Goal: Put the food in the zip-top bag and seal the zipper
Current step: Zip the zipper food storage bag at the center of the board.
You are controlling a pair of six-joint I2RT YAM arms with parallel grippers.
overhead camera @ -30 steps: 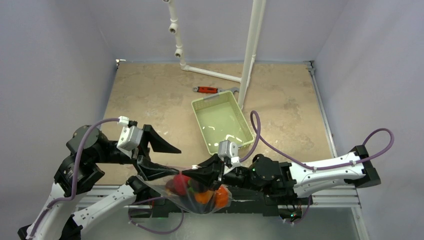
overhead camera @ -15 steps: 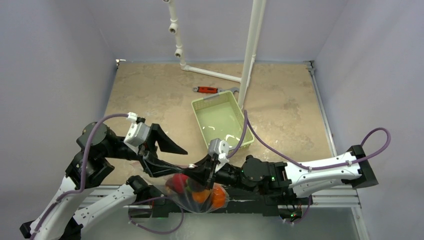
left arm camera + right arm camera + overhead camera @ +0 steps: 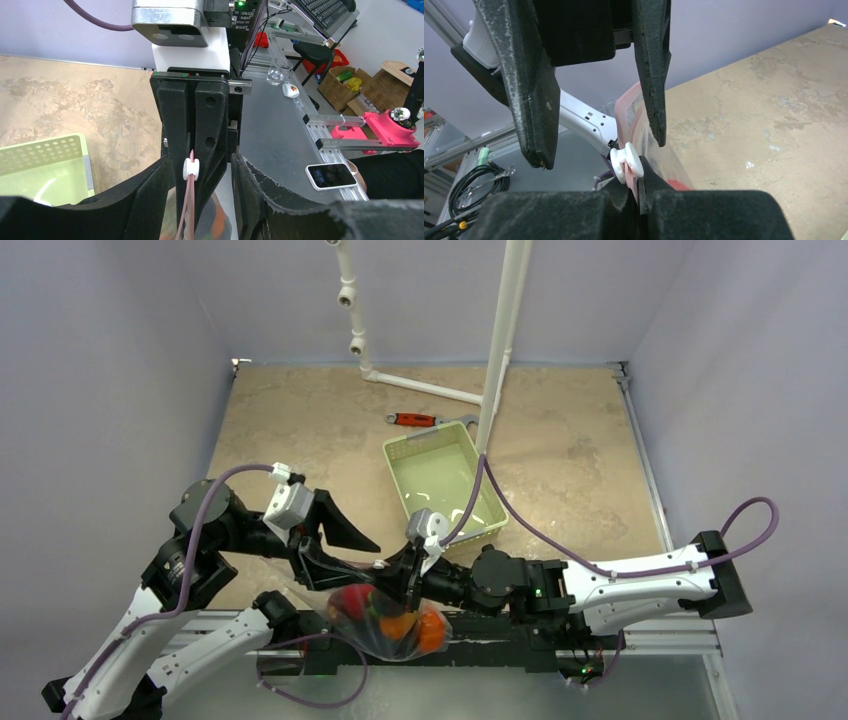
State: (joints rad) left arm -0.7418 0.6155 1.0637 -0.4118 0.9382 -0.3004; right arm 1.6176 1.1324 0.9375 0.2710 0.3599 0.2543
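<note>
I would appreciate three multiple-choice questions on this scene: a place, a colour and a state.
1. Where does the wrench lie? A) inside the basket B) on the table beyond the basket C) under the basket
2. What colour is the slider on the zipper? A) white B) blue C) black
3. How do the jaws of the right gripper stand? A) wide open B) shut on the zipper C) shut on the wrench

Answers: 1 B: it lies past the basket's far rim. 2 A: white against the pink strip. 3 B: they pinch the pink strip.
</note>
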